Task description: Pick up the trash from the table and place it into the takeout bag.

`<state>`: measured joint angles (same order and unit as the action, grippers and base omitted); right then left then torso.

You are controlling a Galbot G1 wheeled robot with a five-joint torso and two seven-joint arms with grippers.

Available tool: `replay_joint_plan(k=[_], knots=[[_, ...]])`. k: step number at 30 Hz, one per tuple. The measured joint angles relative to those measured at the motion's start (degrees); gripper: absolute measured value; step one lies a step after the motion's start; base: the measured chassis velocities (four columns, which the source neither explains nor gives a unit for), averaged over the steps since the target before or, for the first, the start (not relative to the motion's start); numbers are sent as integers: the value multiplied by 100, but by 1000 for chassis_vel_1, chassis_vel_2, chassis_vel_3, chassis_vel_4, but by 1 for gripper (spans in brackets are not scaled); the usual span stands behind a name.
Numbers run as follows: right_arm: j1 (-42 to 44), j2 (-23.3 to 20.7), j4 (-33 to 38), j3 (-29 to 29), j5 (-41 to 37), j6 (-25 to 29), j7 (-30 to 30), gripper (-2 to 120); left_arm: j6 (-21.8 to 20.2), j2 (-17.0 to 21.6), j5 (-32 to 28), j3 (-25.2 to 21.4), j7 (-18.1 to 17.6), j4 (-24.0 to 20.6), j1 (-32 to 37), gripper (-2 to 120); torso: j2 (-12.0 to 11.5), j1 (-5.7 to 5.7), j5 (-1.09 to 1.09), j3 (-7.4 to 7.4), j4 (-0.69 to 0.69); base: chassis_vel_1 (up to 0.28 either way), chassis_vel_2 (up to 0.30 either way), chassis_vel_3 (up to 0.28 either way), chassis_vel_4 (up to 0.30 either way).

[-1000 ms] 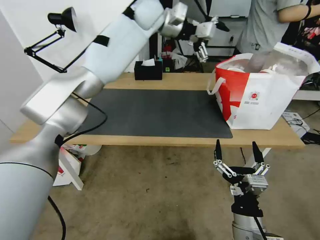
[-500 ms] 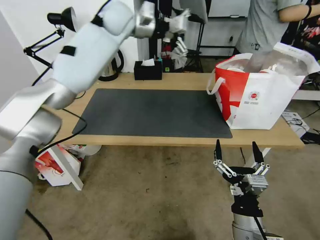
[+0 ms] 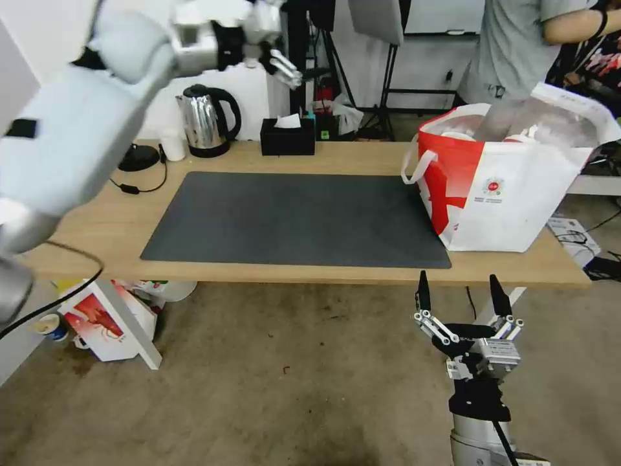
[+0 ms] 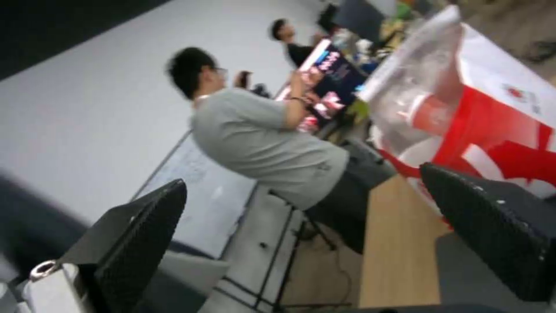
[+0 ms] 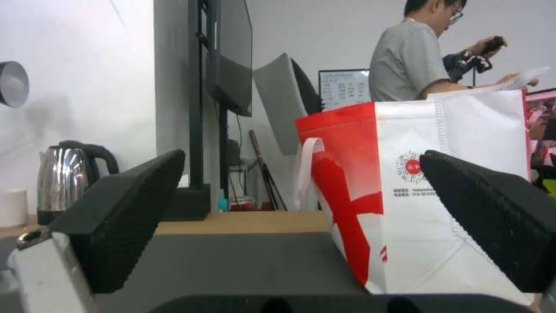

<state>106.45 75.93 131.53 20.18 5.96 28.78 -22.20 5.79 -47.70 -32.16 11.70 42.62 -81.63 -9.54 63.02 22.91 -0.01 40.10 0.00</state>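
The bag (image 3: 511, 188) stands at the tabletop's (image 3: 323, 275) right end, trash (image 4: 431, 114) inside, just beyond the spread right tool (image 3: 460, 294); the spread left tool (image 3: 289, 68) hangs high, well apart.

White takeout bag (image 3: 517, 200) with red side panel; dark grey mat (image 3: 304, 220) on light-wood table (image 3: 97, 220).

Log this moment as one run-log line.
left gripper: raised high above table, jaws open, empty | right gripper: parked in front of table edge, open | trash: red cup inside takeout bag
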Motion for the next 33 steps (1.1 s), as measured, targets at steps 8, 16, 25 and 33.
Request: replay_joint_plan(k=[8, 16, 25, 33], knots=[[0, 1, 0, 0, 0, 0, 0, 100, -152, 700, -275, -1122, -911, -963, 1383, 100, 0, 0, -2, 0, 1, 0, 0, 0, 0], [0, 0, 0, 0, 0, 0, 0, 100, -166, 1104, -565, -2289, -1542, -1690, 2747, 100, 1, 1, 0, 0, 0, 0, 0, 0, 0], [0, 0, 0, 0, 0, 0, 0, 100, -144, 1141, -606, -3392, -1952, -2207, 4094, 100, 1, 1, 0, 0, 0, 0, 0, 0, 0], [0, 0, 0, 0, 0, 0, 0, 100, -83, 860, -569, -4185, -2084, -2529, 4984, 100, 1, 1, 0, 0, -1, 0, 0, 0, 0]])
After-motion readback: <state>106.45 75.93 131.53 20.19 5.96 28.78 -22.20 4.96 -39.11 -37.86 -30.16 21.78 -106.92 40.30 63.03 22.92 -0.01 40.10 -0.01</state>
